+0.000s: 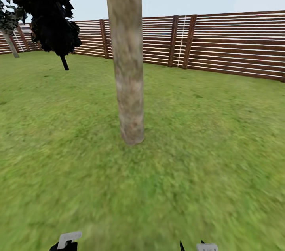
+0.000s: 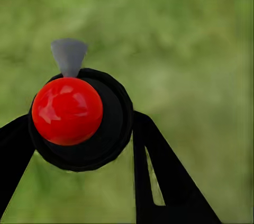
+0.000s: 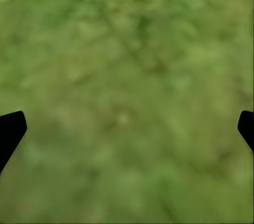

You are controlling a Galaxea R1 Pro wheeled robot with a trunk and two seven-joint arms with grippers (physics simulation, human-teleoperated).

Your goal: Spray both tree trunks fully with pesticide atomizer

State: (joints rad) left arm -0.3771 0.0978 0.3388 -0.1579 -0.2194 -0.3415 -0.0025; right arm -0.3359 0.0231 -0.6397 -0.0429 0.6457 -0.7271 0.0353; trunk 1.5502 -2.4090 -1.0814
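The pesticide atomizer (image 2: 67, 110) has a black round body, a glossy red ball top and a grey nozzle. In the left wrist view my left gripper (image 2: 79, 135) is shut on it, one black finger on each side, above blurry grass. A thick grey-brown tree trunk (image 1: 128, 65) rises from the floor (image 1: 206, 156) straight ahead in the head view, a short way off. A second, leaning grey trunk (image 1: 10, 44) stands far off at the left edge. My right gripper (image 3: 129, 123) hangs open over the grass with nothing between its fingers. No pesticide specks are in sight.
A brown slatted fence (image 1: 229, 45) closes the lawn behind the trunk. A small dark-leaved tree (image 1: 53, 14) on a thin dark stem stands at the back left. Open grass lies all around the near trunk. Bits of both arms (image 1: 68, 240) show at the lower edge of the head view.
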